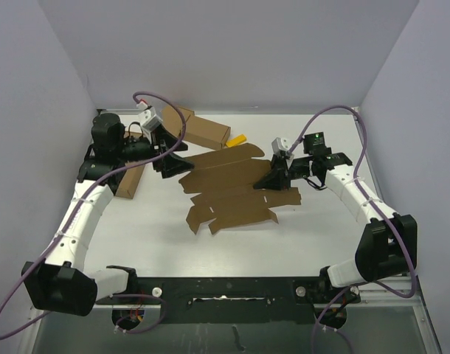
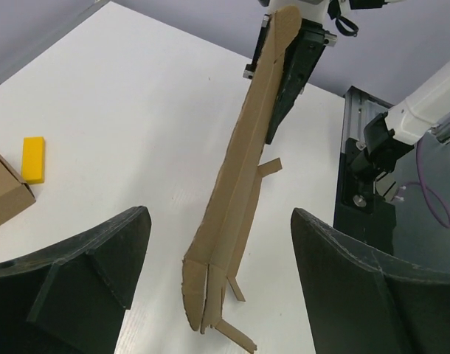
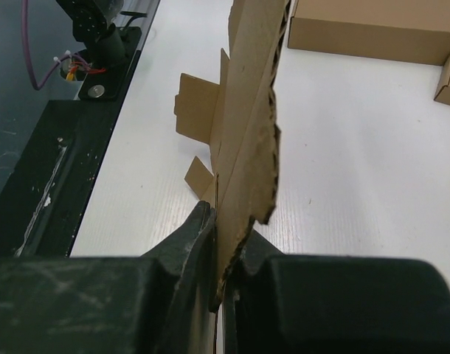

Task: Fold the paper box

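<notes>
The paper box is a flat, unfolded brown cardboard blank point(image 1: 232, 188) held up above the middle of the white table, with flaps along its near edge. My right gripper point(image 1: 278, 177) is shut on the blank's right edge; in the right wrist view the cardboard point(image 3: 247, 133) stands edge-on between the closed fingertips point(image 3: 203, 228). My left gripper point(image 1: 172, 164) is open and empty just off the blank's far left corner. In the left wrist view the blank point(image 2: 243, 177) runs away edge-on between the spread fingers point(image 2: 99, 258), apart from both.
A folded brown box point(image 1: 203, 131) lies at the back left, and another point(image 1: 130, 179) lies beside the left arm. A small yellow block point(image 1: 236, 139) sits behind the blank, also in the left wrist view point(image 2: 33, 159). The black rail point(image 1: 232, 287) spans the near edge.
</notes>
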Robot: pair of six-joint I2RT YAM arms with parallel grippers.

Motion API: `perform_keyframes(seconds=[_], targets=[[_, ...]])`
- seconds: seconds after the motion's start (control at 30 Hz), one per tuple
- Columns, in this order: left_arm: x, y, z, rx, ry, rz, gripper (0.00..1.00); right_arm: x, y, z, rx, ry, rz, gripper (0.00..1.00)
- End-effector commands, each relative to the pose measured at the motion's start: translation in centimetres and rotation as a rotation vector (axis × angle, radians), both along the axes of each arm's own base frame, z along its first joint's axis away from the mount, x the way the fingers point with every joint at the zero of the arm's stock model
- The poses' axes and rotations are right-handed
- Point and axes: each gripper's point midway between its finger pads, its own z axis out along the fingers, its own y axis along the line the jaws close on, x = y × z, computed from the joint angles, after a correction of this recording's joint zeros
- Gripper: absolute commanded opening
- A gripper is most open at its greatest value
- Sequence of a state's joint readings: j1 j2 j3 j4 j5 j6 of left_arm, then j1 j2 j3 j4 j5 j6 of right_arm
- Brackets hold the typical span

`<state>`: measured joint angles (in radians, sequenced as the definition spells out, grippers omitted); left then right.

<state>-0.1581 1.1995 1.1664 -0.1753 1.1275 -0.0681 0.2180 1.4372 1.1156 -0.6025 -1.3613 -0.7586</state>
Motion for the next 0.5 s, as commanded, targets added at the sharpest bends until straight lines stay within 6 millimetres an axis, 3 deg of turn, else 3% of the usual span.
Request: perform_keyframes(seconds=[0.0, 0.13, 0.47], targets=[[0.6, -0.2, -0.9, 0.06, 0.02, -0.005, 0.76, 0.2, 0.4, 1.5, 0.023, -0.06, 0.024, 0.0], [0.4, -0.9, -1.9, 0.087, 0.038, -0.04, 0.74, 0.2, 0.4, 1.5, 0.023, -0.061, 0.025, 0.0], [-0.4, -2.0, -2.5, 0.078, 0.048, -0.126, 0.43, 0.1, 0.5, 1.4, 0.021, -0.062, 0.034, 0.0]])
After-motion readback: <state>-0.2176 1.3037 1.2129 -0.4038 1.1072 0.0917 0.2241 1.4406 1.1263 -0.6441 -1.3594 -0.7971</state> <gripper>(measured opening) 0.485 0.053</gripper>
